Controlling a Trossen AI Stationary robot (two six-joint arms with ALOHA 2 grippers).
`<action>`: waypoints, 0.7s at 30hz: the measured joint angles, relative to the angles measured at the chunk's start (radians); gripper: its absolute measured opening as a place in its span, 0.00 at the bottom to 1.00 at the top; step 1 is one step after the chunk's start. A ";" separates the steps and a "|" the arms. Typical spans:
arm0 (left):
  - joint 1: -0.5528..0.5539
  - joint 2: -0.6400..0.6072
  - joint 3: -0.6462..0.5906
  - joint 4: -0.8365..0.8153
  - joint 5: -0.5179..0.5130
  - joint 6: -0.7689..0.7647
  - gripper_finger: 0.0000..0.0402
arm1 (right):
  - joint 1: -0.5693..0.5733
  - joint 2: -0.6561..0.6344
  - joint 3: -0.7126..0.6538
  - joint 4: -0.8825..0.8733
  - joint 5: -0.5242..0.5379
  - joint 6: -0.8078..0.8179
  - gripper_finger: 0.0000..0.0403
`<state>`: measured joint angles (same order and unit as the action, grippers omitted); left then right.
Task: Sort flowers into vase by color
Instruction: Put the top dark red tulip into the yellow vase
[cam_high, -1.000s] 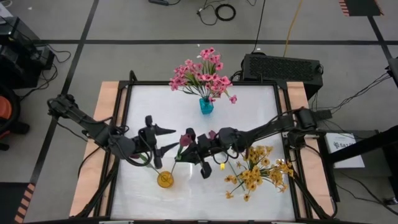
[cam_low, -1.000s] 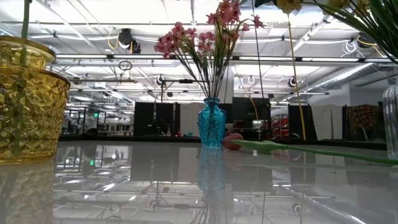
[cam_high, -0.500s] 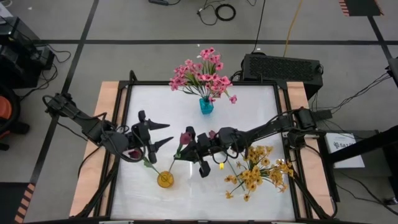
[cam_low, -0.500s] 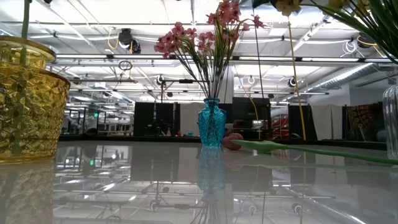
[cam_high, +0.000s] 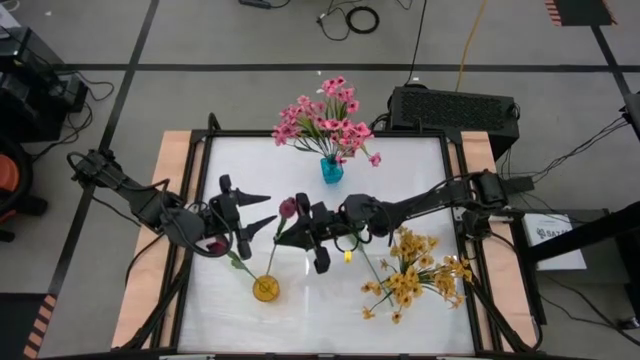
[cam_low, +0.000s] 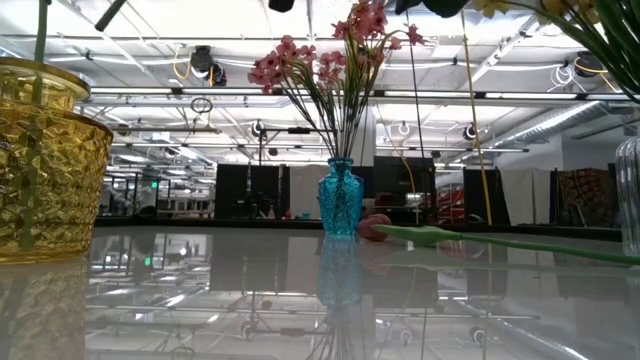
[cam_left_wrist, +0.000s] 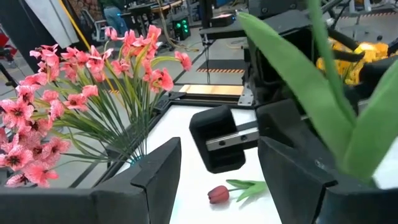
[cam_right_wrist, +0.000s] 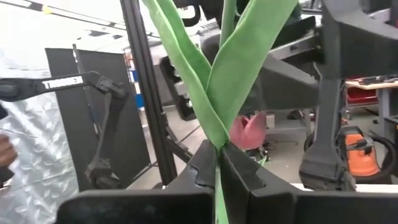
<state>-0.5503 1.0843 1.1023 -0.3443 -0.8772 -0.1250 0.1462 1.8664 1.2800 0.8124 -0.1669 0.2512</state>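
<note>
Right gripper (cam_high: 318, 240) clamped on a tulip stem (cam_right_wrist: 217, 186); the fingers pinch it just below where the green leaves (cam_right_wrist: 214, 81) fork, maroon bud (cam_high: 288, 207) out beyond the tips. Stem foot sits in the yellow vase (cam_high: 265, 289), near the table's front edge.

Left gripper (cam_high: 255, 213) fingers apart, empty, just beside the bud. A loose tulip (cam_left_wrist: 219, 194) lies on bare white tabletop (cam_high: 420, 170) past its fingertips. Pink flowers (cam_high: 325, 122) stand in the blue vase (cam_high: 331, 170) at the far edge; yellow flowers (cam_high: 415, 275) beside the right arm.

White glossy table (cam_high: 420, 175) holds 3 vases: blue (cam_high: 331, 169), yellow (cam_high: 265, 289), clear (cam_low: 629, 195), plus 1 loose tulip (cam_low: 375, 227).
</note>
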 joint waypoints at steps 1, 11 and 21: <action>0.000 0.000 0.000 -0.005 0.000 0.000 0.55 | 0.004 0.003 0.000 0.001 0.000 0.000 0.00; 0.000 0.000 0.000 -0.108 -0.036 -0.116 0.55 | 0.040 0.069 0.000 0.082 0.006 0.004 0.00; 0.000 0.000 -0.026 -0.111 -0.041 -0.133 0.55 | 0.037 0.081 0.000 0.089 0.010 -0.002 0.00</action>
<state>-0.5503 1.0843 1.0764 -0.4553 -0.9180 -0.2581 0.1831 1.9476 1.2800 0.9010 -0.1566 0.2493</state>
